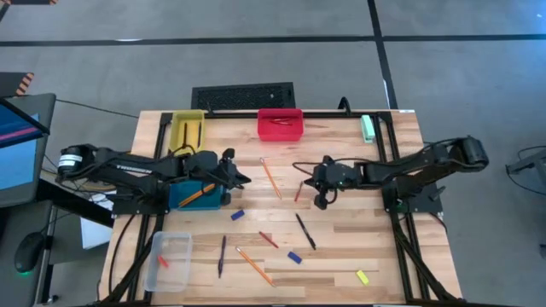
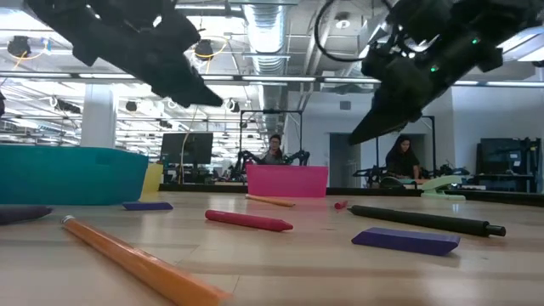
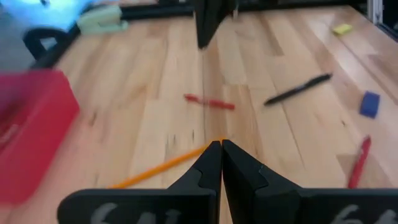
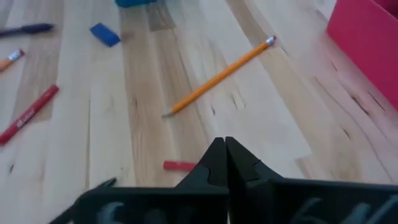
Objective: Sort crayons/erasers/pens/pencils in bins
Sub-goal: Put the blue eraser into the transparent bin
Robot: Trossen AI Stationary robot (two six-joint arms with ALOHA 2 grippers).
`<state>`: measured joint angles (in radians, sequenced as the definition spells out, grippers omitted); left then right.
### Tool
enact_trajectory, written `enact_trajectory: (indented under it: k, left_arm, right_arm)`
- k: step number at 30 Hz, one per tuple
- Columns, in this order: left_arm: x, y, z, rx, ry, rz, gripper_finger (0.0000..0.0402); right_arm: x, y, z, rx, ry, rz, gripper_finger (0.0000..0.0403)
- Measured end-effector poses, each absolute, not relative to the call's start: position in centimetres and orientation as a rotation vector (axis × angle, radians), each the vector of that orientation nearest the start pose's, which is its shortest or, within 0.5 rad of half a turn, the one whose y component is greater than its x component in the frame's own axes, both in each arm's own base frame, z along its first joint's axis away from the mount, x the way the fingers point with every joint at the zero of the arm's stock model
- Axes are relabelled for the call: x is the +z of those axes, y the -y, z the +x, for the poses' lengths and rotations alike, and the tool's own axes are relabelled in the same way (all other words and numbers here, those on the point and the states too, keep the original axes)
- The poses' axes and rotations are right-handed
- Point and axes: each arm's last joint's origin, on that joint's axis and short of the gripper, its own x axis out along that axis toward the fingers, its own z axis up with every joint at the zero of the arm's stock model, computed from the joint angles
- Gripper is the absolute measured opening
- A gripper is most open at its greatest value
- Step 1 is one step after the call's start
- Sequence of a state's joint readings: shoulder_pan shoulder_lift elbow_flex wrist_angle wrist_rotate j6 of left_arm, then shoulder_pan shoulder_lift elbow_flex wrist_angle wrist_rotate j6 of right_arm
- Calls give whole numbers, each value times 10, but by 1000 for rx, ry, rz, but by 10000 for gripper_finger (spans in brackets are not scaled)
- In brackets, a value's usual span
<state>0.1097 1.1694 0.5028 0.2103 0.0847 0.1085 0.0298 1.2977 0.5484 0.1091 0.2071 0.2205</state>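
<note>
Pencils (image 1: 270, 177), pens (image 1: 304, 231), crayons (image 1: 268, 240) and erasers (image 1: 294, 257) are seen scattered on the worktop (image 1: 358, 213) from above. Low down, the left hand (image 2: 208, 95) and right hand (image 2: 361, 136) are held above it. Both wrist views show fingers pressed together, nothing gripped.

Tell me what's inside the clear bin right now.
The clear bin holds one small orange-red piece, probably an eraser; the rest of its floor shows through bare. Nothing covers it from above.
</note>
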Motion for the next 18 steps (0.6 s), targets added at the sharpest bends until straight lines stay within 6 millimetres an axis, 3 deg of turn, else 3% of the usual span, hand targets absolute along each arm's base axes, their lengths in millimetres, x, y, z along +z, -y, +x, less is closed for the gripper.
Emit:
enact_trajectory:
  k: [5,10,18]
  left_arm:
    - [193,-22,230,-12,-578,27,4]
    - [204,-18,233,34,-672,18,4]
    - [237,2,237,99,-780,-2,4]
  right_arm:
    - [176,-4,246,-281,-622,97,2]
    - [166,4,246,-261,-617,32,2]
    - [152,13,226,-157,-301,18,1]
